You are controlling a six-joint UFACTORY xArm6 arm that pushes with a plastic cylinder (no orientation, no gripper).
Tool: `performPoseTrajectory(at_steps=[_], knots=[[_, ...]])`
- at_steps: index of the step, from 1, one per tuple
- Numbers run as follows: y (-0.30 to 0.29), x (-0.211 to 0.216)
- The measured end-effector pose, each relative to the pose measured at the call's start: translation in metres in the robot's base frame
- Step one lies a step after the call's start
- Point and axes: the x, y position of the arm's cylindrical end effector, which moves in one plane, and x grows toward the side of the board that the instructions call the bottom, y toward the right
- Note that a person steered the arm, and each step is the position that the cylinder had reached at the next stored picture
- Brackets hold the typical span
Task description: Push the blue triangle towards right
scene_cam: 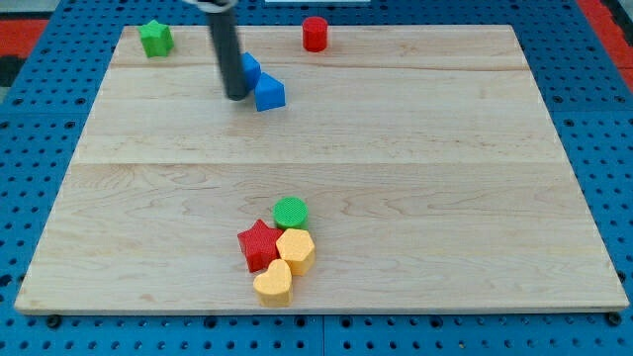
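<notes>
From where the one camera looks, the wooden board fills most of the view, and the dark rod comes down from the view's top with my tip resting on the wood in the upper-left part. It holds nothing; it is a bare rod, standing close to upright.

Just beside it, on the view's right, sits the blue triangle, and the gap between them looks very small, though I cannot tell whether they touch. A second blue block, its shape partly hidden behind the rod, sits just above the triangle and close against it.

So the triangle lies directly to the view's right of the tip, which I judge is the side a rightward push needs; a straight sweep that way should carry it, perhaps nudging the other blue block too.

Farther off are a green block at top left, a red cylinder at top, and a cluster near the bottom: green cylinder, red star, yellow hexagon, yellow heart.
</notes>
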Motion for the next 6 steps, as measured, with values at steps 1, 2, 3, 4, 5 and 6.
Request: performPoseTrajectory(at_steps=[1, 2, 3, 4, 5, 6], knots=[[0.085, 0.000], [0.122, 0.000], [0.101, 0.019], [0.133, 0.024], [0.191, 0.006], [0.217, -0.025]])
